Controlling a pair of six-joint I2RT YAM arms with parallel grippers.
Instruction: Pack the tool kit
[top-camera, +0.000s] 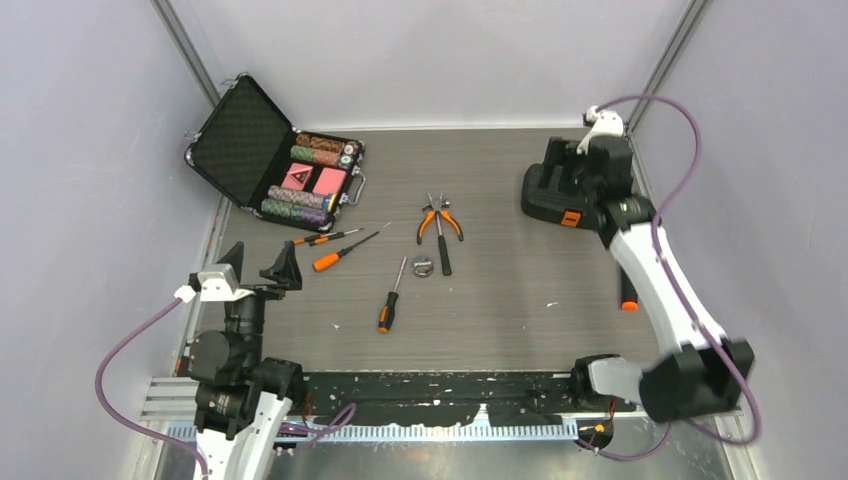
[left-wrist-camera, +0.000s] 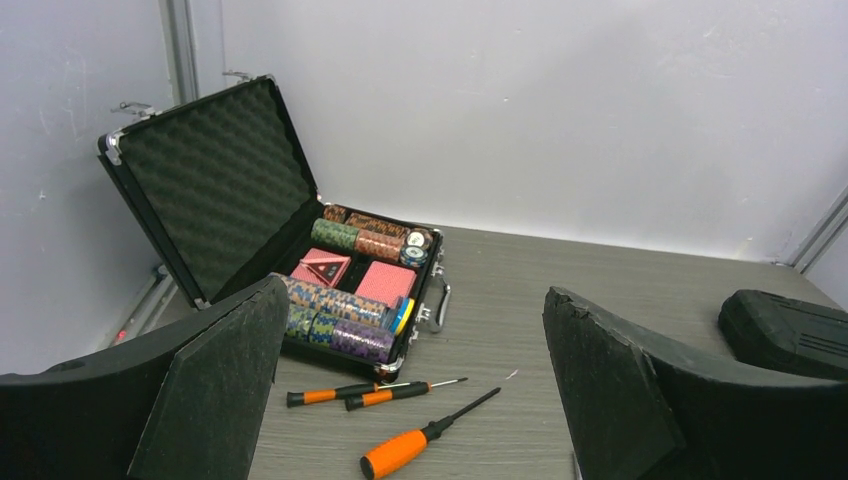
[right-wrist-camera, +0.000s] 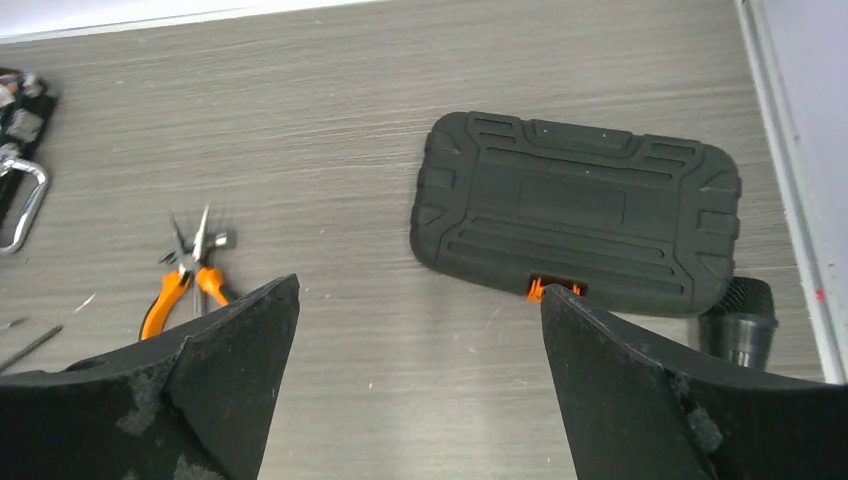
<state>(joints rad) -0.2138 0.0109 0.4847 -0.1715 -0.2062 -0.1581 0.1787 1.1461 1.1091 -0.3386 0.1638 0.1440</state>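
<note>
I see the table (top-camera: 520, 300) w/ the poker briefcase (top-camera: 245, 150) lying open at far left. The tool kit (right-wrist-camera: 575, 210) sits shut at far right, orange latch toward the arms. The R gripper (right-wrist-camera: 420, 288) hangs above it, jaws spread wide, nothing btwn them. The L gripper (left-wrist-camera: 415, 290) is also spread and empty, at near left. Pliers (top-camera: 438, 225) lie mid-table, well apart from the kit. Loose screwdrivers (top-camera: 345, 250) lie btwn briefcase and pliers.
</note>
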